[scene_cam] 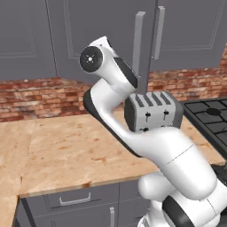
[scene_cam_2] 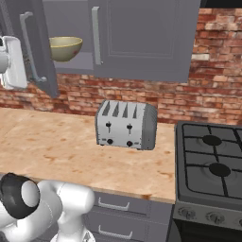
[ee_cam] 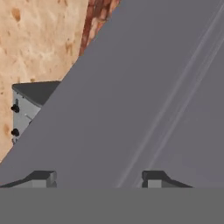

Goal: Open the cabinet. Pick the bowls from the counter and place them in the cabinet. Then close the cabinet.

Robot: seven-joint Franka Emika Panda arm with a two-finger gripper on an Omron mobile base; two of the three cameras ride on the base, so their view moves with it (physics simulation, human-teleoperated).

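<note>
The dark grey cabinet [scene_cam_2: 142, 38] hangs above the counter [scene_cam_2: 52, 146]. Its left door [scene_cam_2: 45, 56] stands ajar and its right door is shut. Each door has a long silver handle [scene_cam_2: 28, 47]. An olive-tan bowl [scene_cam_2: 64, 47] sits on the shelf inside, seen through the gap. In the hand view my gripper [ee_cam: 98, 179] is open, its two fingertips [ee_cam: 43, 178] apart with nothing between them, close to a flat grey door panel [ee_cam: 144, 96]. In the right base view the white hand [scene_cam_2: 10, 61] is at the left edge, beside the ajar door.
A silver four-slot toaster [scene_cam_2: 125, 125] stands on the counter under the cabinet, against the red brick wall [scene_cam_2: 208, 94]. A black gas stove [scene_cam_2: 212, 165] adjoins the counter on the right. Grey drawers [scene_cam: 73, 199] run below the counter's edge.
</note>
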